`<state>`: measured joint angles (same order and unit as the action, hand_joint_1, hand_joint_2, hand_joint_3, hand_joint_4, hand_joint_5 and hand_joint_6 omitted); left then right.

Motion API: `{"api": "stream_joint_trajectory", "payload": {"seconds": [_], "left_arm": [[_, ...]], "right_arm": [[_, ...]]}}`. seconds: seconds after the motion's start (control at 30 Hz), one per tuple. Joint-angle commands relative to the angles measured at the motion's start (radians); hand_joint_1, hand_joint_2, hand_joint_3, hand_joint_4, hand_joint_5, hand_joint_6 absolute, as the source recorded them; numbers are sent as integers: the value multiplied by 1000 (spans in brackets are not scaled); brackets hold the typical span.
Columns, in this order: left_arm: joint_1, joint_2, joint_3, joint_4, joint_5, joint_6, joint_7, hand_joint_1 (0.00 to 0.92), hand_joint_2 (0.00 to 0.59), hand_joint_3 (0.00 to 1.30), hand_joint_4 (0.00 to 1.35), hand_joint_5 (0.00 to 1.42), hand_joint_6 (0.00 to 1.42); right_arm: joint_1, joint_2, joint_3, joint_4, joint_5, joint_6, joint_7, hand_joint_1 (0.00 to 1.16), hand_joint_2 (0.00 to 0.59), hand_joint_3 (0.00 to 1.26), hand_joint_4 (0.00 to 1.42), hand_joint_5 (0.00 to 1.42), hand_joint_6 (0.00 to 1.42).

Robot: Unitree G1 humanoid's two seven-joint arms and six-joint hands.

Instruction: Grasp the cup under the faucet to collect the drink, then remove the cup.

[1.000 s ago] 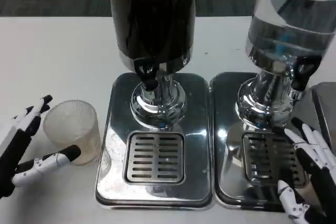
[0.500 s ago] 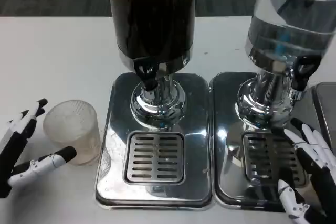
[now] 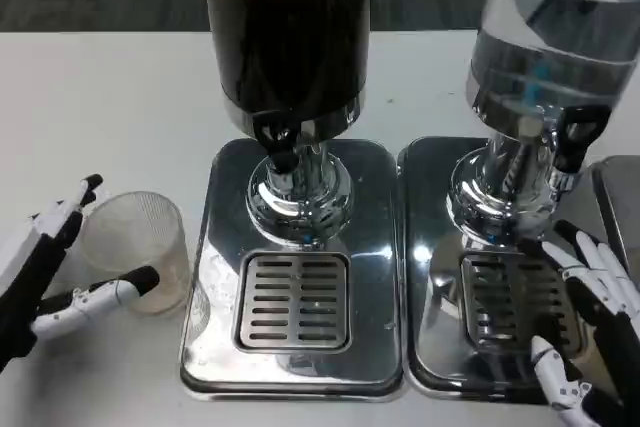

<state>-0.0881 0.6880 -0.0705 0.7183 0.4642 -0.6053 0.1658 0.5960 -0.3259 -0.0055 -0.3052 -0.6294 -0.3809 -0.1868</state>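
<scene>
The left hand sits at the left edge of the table, fingers spread wide around the cup. 1 fingertip lies against the cup's lower front wall and the upper fingers reach past its far-left rim, but whether the hold has actually closed I cannot tell; it looks like an open cradle, not a firm grip. The cup is clear, ribbed, upright and looks empty. It stands on the table just left of the left tray, beside the dispenser and not under anything.

The right hand hangs open over the right tray, fingers apart, holding nothing, below the clear tank.

The dark tank stands over the left tray, its faucet a black tap above the slotted grate.

By my reading this is the grasp step, barely begun: nothing is collected yet. The next move calls for the left fingers to close gently on the thin wall without crushing or tipping it, then lift or slide the cup right onto the grate, centred beneath the faucet. The tray's raised lip could catch the cup's base.
</scene>
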Motion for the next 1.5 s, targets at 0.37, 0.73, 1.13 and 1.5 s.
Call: {"api": "stream_joint_trajectory", "payload": {"seconds": [0.37, 0.73, 1.13, 1.5], "left_arm": [[-49, -36, -51, 85, 49, -89, 130, 109, 85, 3, 63, 211, 192], [-59, -46, -70, 144, 43, -179, 158, 162, 121, 148, 258, 440, 358], [-79, -45, -92, 183, 34, -193, 144, 148, 119, 361, 383, 546, 464], [-63, -57, -82, 186, 36, -238, 214, 161, 136, 447, 484, 675, 639]], "right_arm": [[4, -1, -8, 16, 15, -7, -1, 374, 586, 178, 22, 15, 161], [7, -10, -25, 11, 43, -11, 15, 374, 586, 178, 30, 15, 162], [19, -8, -38, 2, 58, -17, 18, 317, 586, 178, 42, 25, 162], [27, -13, -50, 2, 63, -25, 22, 311, 586, 178, 44, 26, 162]]}}
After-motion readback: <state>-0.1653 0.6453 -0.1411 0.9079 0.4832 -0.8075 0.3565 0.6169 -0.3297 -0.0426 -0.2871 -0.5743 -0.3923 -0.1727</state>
